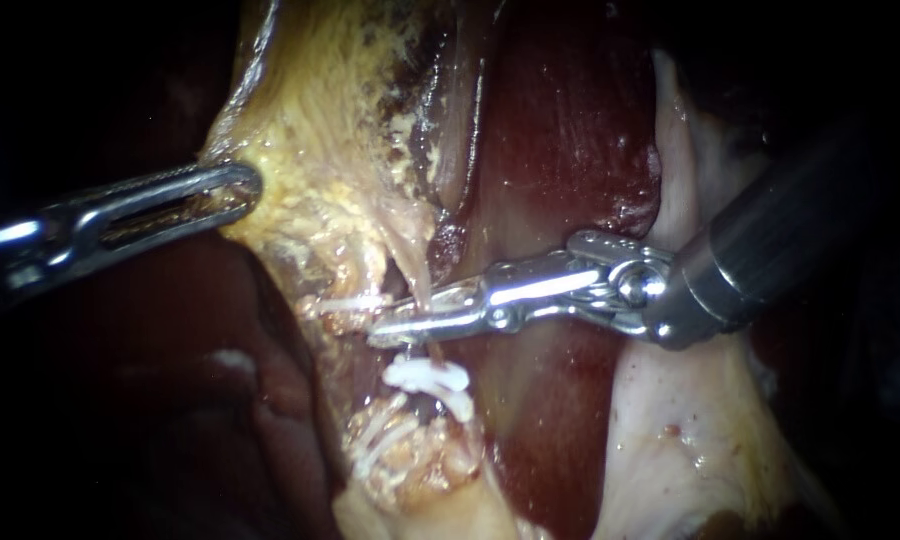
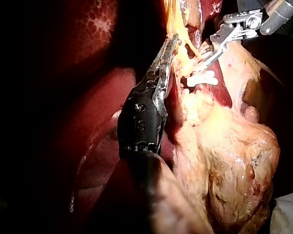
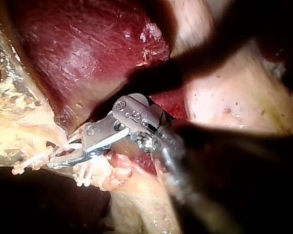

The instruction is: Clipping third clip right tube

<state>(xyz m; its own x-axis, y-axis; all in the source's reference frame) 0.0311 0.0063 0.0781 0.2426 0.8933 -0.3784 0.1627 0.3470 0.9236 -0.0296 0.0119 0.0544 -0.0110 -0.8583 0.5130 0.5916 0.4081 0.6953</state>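
Observation:
My right instrument (image 1: 410,318) comes in from the right, its slim jaws set from both sides across the thin pale right tube (image 1: 422,285). Just below the jaws a white clip (image 1: 428,376) sits on that tube. Another white clip (image 1: 348,302) lies to their left, and more clips (image 1: 380,440) lie lower down. My left instrument (image 1: 238,190) holds the yellow fatty tissue (image 1: 310,150) at the upper left, its jaws shut on it. In the right wrist view the jaws (image 3: 63,158) straddle the tube among white clips (image 3: 85,175). The left wrist view shows my left instrument (image 2: 169,48) pinching yellow tissue, with my right instrument (image 2: 210,56) beside it.
Dark red liver (image 1: 570,130) lies behind the tube and above the right shaft. Pale tissue (image 1: 680,440) fills the lower right. More liver (image 1: 200,400) sits dim at the lower left. Bulky yellow-pink tissue (image 2: 234,161) lies beside my left instrument's shaft.

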